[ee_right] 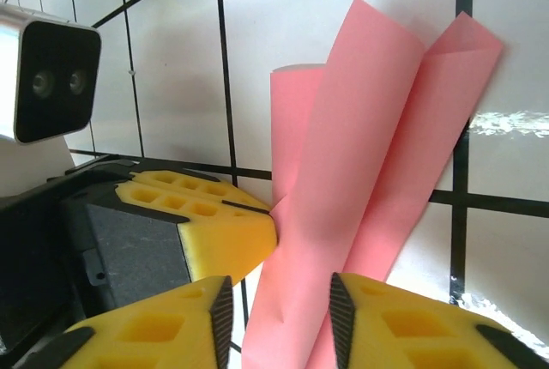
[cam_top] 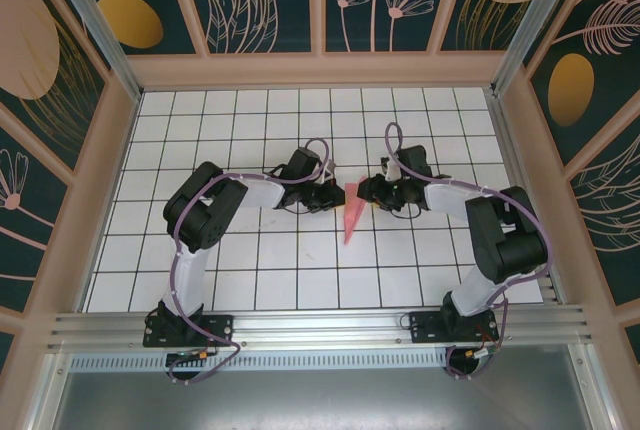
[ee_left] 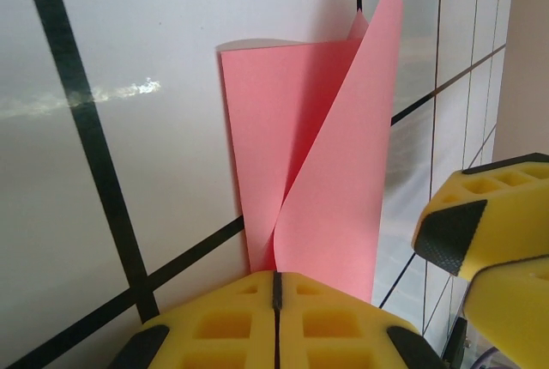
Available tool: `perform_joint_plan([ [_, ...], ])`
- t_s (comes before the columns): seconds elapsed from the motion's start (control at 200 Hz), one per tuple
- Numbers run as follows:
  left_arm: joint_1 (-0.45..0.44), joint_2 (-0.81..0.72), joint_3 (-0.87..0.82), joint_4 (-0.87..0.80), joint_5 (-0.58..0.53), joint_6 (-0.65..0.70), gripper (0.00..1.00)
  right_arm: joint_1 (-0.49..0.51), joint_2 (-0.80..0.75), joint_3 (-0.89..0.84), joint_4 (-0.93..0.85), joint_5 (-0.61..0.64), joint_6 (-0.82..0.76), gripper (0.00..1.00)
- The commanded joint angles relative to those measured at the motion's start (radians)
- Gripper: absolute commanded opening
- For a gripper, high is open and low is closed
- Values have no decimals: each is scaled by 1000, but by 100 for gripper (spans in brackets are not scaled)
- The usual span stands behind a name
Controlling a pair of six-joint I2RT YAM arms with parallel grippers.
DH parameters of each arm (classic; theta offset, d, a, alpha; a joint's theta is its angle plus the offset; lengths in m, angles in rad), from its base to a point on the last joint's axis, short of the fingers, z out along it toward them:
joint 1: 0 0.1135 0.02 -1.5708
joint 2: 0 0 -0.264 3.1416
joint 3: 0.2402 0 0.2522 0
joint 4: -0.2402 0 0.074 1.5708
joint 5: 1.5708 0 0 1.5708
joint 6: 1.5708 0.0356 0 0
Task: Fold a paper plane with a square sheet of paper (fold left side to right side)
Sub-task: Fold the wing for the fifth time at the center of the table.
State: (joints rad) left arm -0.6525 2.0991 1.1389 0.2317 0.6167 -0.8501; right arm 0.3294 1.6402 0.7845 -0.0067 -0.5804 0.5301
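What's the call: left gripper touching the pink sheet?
Touching. Left wrist view: the left gripper is closed on the pink sheet, which rises out of the seam between its fingers.

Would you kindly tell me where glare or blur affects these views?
Left wrist view: a glare streak crosses the table left of the sharp paper; right wrist view: similar glare at the right edge; top external view: even light, no glare on the paper.

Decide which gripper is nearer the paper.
Left. The left gripper is shut on the paper, touching it. The right gripper straddles the same end with jaws open and seems not to touch it.
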Motion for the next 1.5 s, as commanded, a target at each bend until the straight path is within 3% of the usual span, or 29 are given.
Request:
perform_joint_plan([
  [0.0, -11, 41, 14, -5, 1, 9, 8, 20, 6, 10, 10, -20, 11, 35],
  [0.475, -23, 53, 35, -30, -12, 18, 8, 56, 85, 50, 3, 7, 12, 33],
  [1.496, -25, 62, 30, -32, -25, 22, 8, 56, 104, 50, -98, 89, -31, 33],
])
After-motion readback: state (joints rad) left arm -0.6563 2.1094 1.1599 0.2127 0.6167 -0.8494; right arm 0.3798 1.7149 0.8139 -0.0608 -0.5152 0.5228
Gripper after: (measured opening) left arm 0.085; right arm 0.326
